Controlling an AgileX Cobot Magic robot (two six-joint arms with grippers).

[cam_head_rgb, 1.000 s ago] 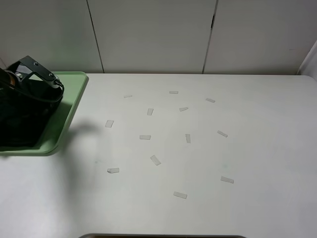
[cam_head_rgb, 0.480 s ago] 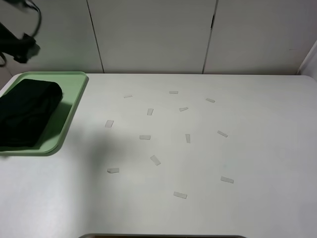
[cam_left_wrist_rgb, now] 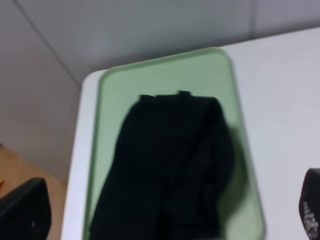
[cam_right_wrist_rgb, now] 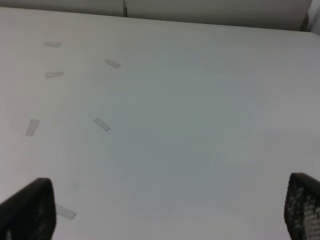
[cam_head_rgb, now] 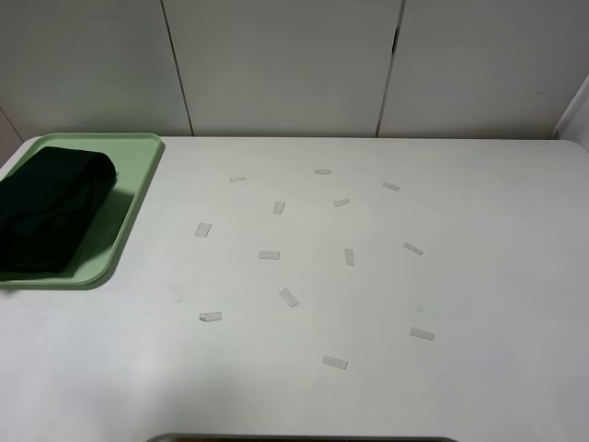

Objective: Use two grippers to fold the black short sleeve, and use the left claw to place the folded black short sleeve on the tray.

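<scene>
The black short sleeve (cam_head_rgb: 51,212) lies folded into a compact bundle in the pale green tray (cam_head_rgb: 138,175) at the table's far left. Neither arm shows in the exterior high view. In the left wrist view the left claw (cam_left_wrist_rgb: 167,212) hangs well above the folded short sleeve (cam_left_wrist_rgb: 170,160) and the tray (cam_left_wrist_rgb: 165,70), open, its two fingertips (cam_left_wrist_rgb: 25,210) wide apart with nothing held. The right gripper (cam_right_wrist_rgb: 165,210) is open over bare white table, holding nothing.
Several small pieces of clear tape (cam_head_rgb: 289,296) are scattered over the middle of the white table (cam_head_rgb: 479,276). Grey wall panels (cam_head_rgb: 285,64) stand right behind the table. The tray sits at the table's back left corner, close to the edge.
The left arm, low over the tray a second ago, rose up and left the exterior high view. The folded short sleeve stays in the tray.
</scene>
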